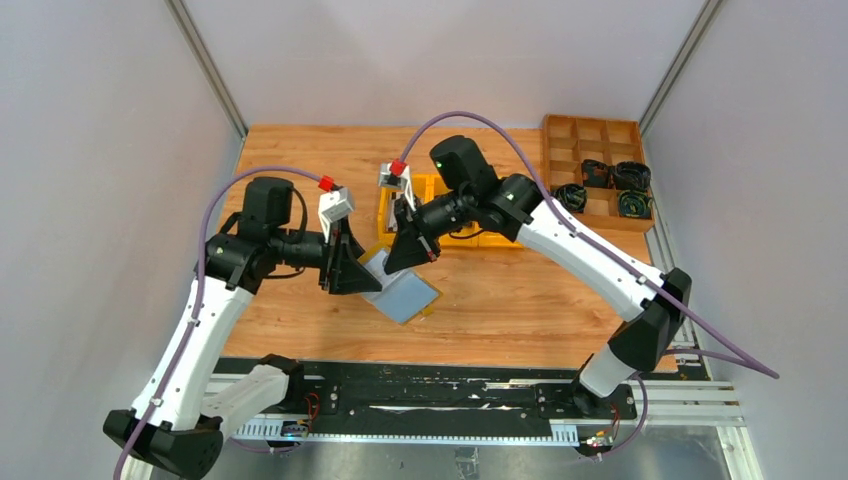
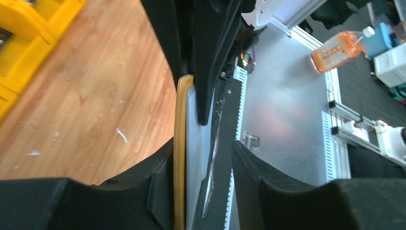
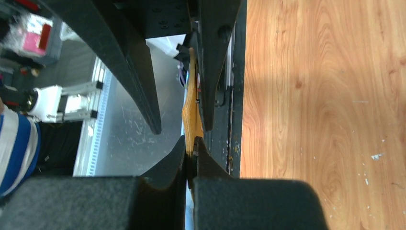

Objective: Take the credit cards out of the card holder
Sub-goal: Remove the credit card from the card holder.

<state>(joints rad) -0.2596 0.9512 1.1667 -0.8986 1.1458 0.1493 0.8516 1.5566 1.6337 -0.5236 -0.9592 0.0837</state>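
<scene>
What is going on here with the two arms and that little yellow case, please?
The card holder appears lifted off the table, between the two arms. The right gripper is shut on its mustard-yellow edge. The left gripper has the holder between its fingers, lying along one of them, but a gap shows on the other side, so it looks open. The holder's silvery-grey face points up in the top view. No credit card shows apart from the holder, so removal seems not yet done.
</scene>
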